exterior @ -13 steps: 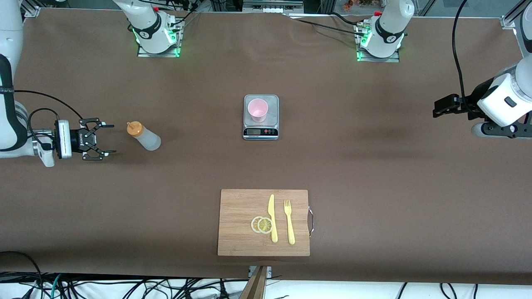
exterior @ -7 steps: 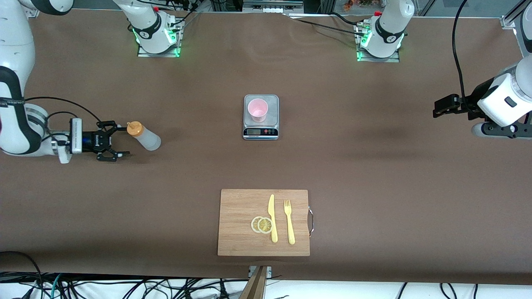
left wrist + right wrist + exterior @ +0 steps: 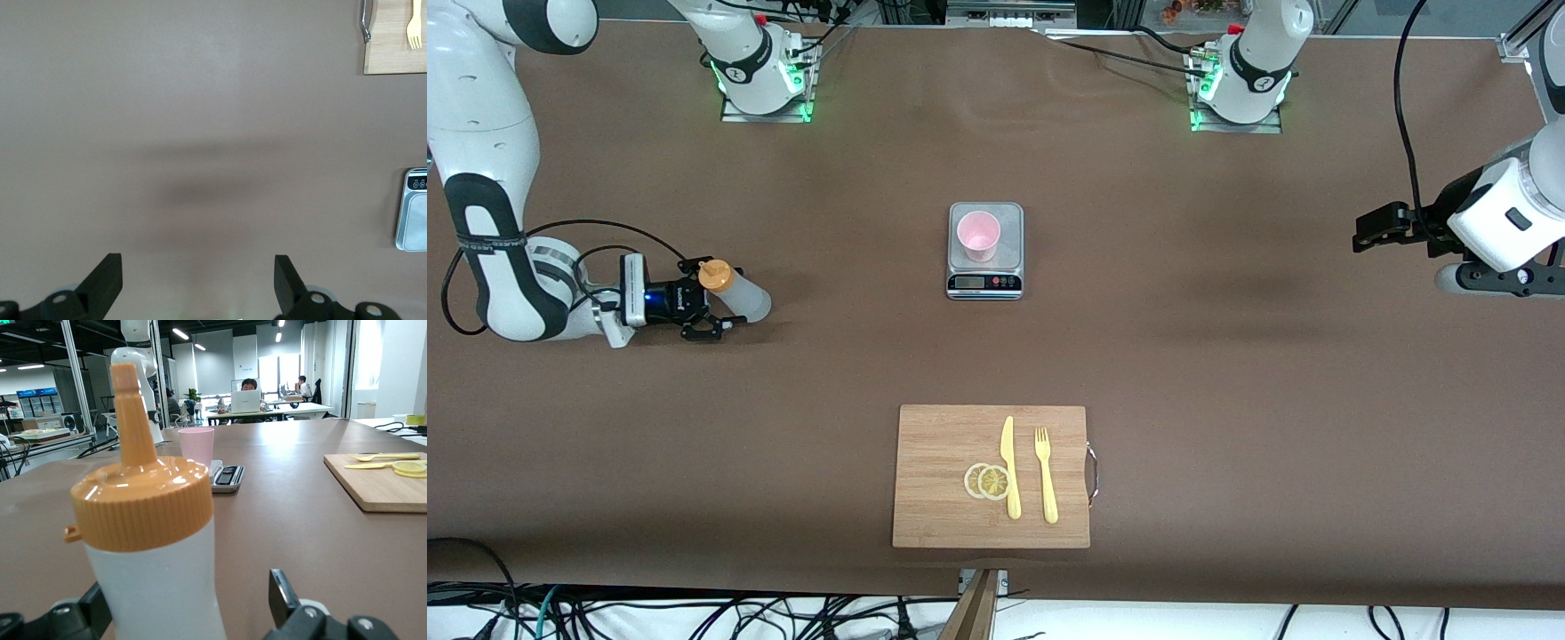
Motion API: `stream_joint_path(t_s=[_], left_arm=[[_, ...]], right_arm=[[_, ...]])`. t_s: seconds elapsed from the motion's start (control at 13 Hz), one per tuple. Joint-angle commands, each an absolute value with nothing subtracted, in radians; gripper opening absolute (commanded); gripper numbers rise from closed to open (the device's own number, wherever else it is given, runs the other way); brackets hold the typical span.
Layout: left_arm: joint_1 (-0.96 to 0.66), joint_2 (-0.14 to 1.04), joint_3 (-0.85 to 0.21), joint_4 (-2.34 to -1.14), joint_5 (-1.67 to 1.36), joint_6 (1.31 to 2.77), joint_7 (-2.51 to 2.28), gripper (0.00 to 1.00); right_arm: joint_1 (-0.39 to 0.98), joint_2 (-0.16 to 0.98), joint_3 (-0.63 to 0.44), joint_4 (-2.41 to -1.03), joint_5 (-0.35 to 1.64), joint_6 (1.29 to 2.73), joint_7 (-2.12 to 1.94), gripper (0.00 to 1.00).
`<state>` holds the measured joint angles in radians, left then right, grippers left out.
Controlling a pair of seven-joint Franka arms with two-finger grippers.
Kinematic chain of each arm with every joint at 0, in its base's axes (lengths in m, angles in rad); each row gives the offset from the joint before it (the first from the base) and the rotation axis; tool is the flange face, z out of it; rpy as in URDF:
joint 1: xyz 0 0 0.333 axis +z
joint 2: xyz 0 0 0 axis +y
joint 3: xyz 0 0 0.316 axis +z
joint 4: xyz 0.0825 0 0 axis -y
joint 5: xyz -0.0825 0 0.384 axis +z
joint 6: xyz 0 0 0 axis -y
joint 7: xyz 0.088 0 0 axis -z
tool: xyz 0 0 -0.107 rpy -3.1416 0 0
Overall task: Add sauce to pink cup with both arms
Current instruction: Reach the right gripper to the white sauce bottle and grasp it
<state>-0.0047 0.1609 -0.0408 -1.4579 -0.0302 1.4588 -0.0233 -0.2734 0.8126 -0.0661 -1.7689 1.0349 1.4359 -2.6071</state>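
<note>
One squeeze bottle of sauce (image 3: 734, 293) stands on the table (image 3: 1183, 356) toward the right arm's end; it looks light and soft-walled, best gripped mid-body below the orange cap. The right claw (image 3: 710, 308), open, brackets it. The left claw (image 3: 1371, 228), also open, waits well apart from the pink cup (image 3: 978, 236) on its scale (image 3: 984, 283).

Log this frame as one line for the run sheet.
right gripper: open, around sauce bottle | left gripper: open, waiting at its table end | pink cup: on scale
</note>
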Motion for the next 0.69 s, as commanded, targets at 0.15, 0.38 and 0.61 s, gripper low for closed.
stream_joint_path(t_s=[0.15,0.38,0.61], left_arm=[[-0.009,0.176,-0.04,-1.424,-0.017,1.443,-0.002,1.0],[-0.008,0.176,-0.04,-1.424,-0.017,1.443,-0.002,1.0],[-0.008,0.178,-0.038,-1.424,-0.02,1.442,0.0,1.0]], right_arm=[[-0.279,0.81,-0.064,-1.775,1.045,1.391,-2.612,0.08],[-0.276,0.815,-0.063,-1.772,1.042,1.373,-2.603,0.07],[-0.22,0.801,-0.061,-1.761,1.039,1.371,-2.512,0.07]])
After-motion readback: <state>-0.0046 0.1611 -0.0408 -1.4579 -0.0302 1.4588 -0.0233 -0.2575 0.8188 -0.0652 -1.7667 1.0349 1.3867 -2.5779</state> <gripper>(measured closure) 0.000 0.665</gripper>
